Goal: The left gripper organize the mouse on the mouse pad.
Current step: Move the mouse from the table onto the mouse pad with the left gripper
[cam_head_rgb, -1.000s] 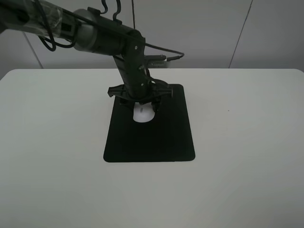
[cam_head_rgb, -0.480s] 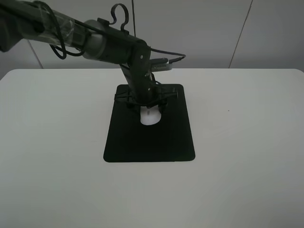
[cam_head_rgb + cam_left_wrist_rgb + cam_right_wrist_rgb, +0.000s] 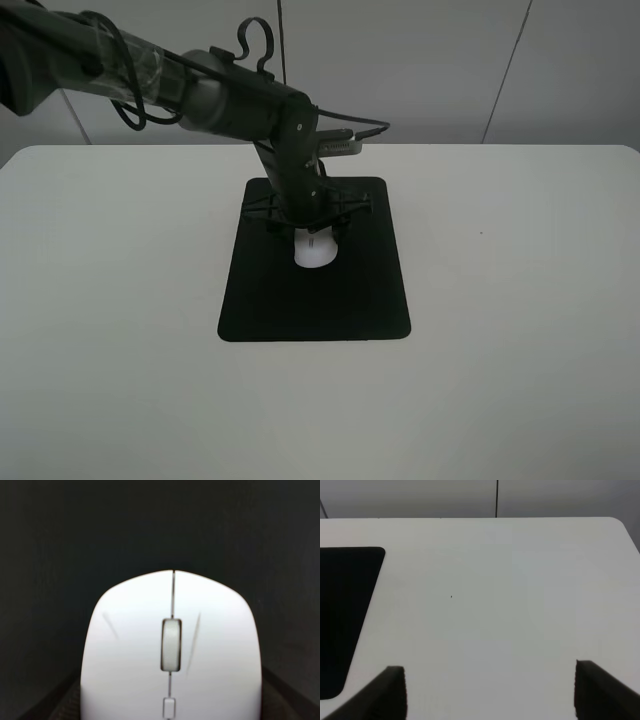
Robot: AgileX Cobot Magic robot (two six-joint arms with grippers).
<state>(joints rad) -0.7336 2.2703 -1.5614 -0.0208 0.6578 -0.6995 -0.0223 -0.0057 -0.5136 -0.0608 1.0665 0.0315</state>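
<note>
White matte worktop (image 3: 520, 300) carries a flat black mouse pad (image 3: 320, 300) with rounded corners. The smooth white oval mouse (image 3: 313, 252) lies on the pad's far half. Its far end is hidden beneath the left gripper (image 3: 309, 227), which pinches the mouse's sides. The contact is cropped in the wrist view.

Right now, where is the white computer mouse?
In the exterior high view, the mouse is on the far half of the black mouse pad, directly under the left gripper.
</note>
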